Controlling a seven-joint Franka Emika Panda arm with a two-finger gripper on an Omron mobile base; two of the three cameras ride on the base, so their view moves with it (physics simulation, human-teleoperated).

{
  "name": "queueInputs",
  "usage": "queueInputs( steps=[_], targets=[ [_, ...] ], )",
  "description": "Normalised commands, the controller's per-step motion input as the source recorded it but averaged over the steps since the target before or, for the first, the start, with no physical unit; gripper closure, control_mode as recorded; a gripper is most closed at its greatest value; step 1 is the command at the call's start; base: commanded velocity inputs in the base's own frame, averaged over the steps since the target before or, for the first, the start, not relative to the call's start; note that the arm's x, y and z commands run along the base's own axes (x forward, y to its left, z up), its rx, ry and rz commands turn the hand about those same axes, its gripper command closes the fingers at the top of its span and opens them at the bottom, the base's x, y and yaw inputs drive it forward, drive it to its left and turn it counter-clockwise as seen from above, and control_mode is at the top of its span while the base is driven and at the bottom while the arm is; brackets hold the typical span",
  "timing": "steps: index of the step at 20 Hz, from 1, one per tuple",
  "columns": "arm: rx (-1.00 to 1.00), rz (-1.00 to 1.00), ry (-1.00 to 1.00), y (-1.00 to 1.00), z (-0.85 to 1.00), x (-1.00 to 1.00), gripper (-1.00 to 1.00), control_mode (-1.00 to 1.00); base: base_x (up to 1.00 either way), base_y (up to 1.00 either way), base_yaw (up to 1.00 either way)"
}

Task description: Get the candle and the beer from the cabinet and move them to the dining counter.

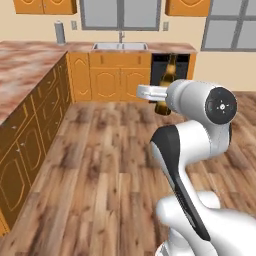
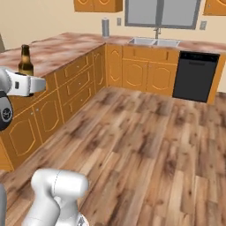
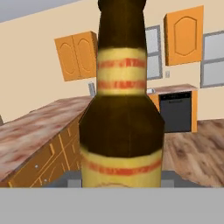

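The slim brown glass beer bottle with its long neck and tan, red-striped label [image 3: 121, 122] stands upright in the grip of the white arm's two-finger gripper [image 1: 161, 101], held above the wooden plank floor [image 1: 110, 170] in the open middle of the kitchen. In the left base view the bottle's neck rises above the white hand and its base [image 1: 163, 107] hangs just below it, in front of the black dishwasher [image 1: 159, 67]. In the right base view the bottle's upper part [image 2: 25, 61] stands above the hand at the left edge, near the long reddish-brown and cream marbled stone counter with an orange base [image 2: 62, 46] but not resting on it. From the hand view the bottle is very close, its body upright, with the jaws closed against its lower part out of sight beneath. Orange wooden wall cabinets with arched-panel doors [image 3: 76, 54] hang shut on the far wall, beside a grey-framed window [image 2: 161, 12] over a steel sink [image 2: 154, 42].
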Motion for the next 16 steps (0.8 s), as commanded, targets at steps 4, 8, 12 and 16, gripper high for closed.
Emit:
queueInputs(
  steps=[4,8,12,16],
  targets=[
    [0.0,0.0,0.0,0.0,0.0,0.0,1.0,1.0,0.53,0.78,0.0],
    [0.0,0.0,0.0,0.0,0.0,0.0,1.0,1.0,0.5,0.78,0.0],
    [0.0,0.0,0.0,0.0,0.0,0.0,1.0,1.0,0.46,0.76,-0.08],
    [0.0,0.0,0.0,0.0,0.0,0.0,1.0,1.0,0.44,0.77,-0.1]
  ],
)
